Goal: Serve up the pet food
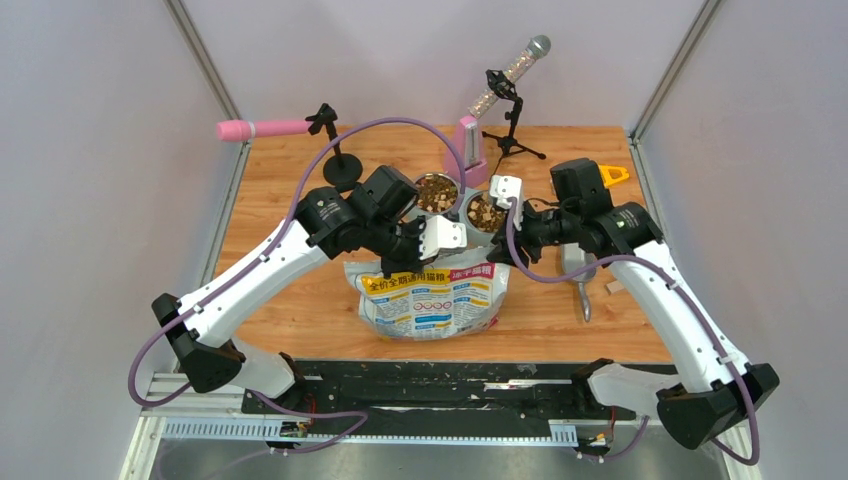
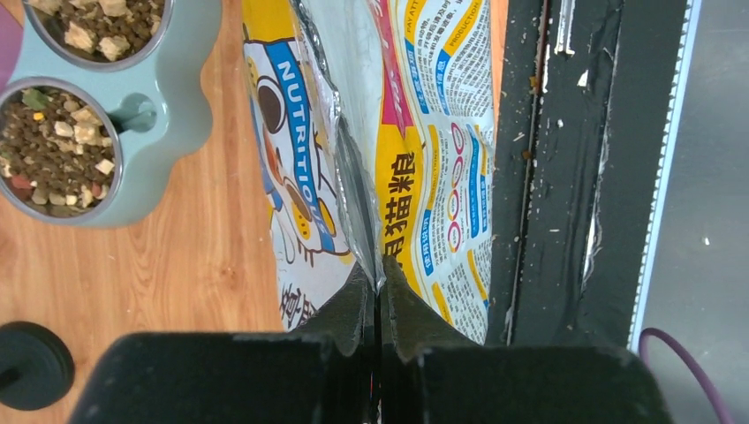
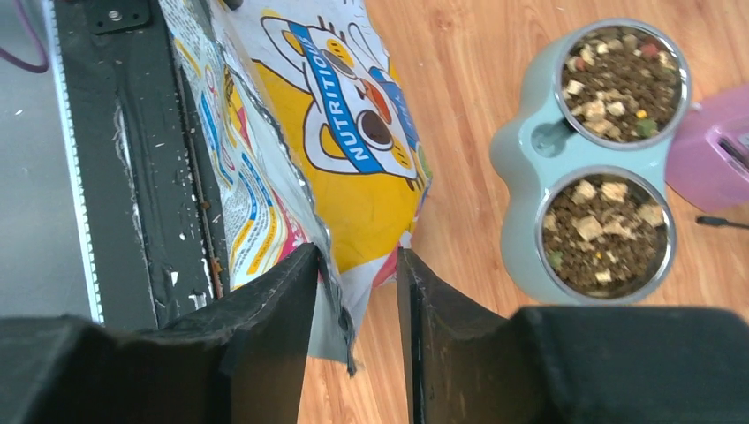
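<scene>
Both wells of the feeder (image 3: 519, 177) hold pet food (image 3: 608, 231), so I judge the serving nearly done; my left gripper (image 2: 378, 287) is clamped tight on the top edge of the bag (image 2: 424, 132), my right gripper (image 3: 358, 265) stands half open astride its corner, holding nothing, still to pinch it before the release.

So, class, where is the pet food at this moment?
In the top view the pet food lies in both halves of the pale green double feeder, mid-table, just beyond the printed bag.
</scene>
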Robot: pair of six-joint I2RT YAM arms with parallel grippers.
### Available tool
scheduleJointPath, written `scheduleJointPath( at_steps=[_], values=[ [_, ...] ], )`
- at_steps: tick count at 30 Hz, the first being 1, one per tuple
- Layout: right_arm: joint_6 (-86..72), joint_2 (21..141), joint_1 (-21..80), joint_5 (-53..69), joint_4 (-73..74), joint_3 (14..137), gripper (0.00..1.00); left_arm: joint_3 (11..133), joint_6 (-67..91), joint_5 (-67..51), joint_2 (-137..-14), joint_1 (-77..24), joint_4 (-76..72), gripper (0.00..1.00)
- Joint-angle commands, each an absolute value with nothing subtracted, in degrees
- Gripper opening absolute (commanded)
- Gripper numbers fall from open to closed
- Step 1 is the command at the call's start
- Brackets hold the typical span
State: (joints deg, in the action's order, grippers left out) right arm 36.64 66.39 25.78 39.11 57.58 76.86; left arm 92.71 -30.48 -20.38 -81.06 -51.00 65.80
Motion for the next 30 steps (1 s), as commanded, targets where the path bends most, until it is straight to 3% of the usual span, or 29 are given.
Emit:
scheduleJointPath(
  at_steps=[1,7,12,15,17,21,22,24,25,30],
  values=[
    [42.2,68.4,25.6,47.6,55.8,77.1,0.4,96.6,-27.1,-27.0,-75.3,-51.0,56.2,0.0],
    [44.9,69.2,25.8,55.2,53.8,77.2,0.37,95.4,-27.8,-29.3,-75.4,-51.0,56.3,0.0],
    [45.2,69.1,26.1,55.4,53.9,76.6,0.21,95.6,-27.7,-30.1,-75.5,-51.0,56.2,0.0],
    [45.1,69.6,26.1,55.0,54.3,76.3,0.02,95.9,-28.0,-30.6,-75.3,-51.0,56.5,0.0],
    [45.0,69.9,26.1,55.5,54.4,76.6,0.0,95.8,-28.0,-30.6,-75.2,-51.0,56.5,0.0],
    [44.1,69.8,26.3,56.3,54.1,77.4,0.0,95.6,-27.4,-30.2,-74.8,-51.0,55.9,0.0],
    [43.4,69.7,26.3,56.4,53.5,77.6,0.06,95.4,-27.4,-30.3,-74.7,-51.0,55.7,0.0],
    [42.3,69.7,26.6,57.2,52.6,77.5,0.32,95.4,-27.2,-30.4,-74.6,-51.0,55.4,0.0],
    [42.7,69.8,26.9,58.0,52.6,77.3,0.37,95.4,-27.1,-30.6,-74.5,-51.0,55.4,0.0],
    [43.5,70.7,28.0,60.9,52.0,77.1,0.4,95.7,-26.6,-31.6,-74.8,-51.0,55.1,0.0]
  ],
)
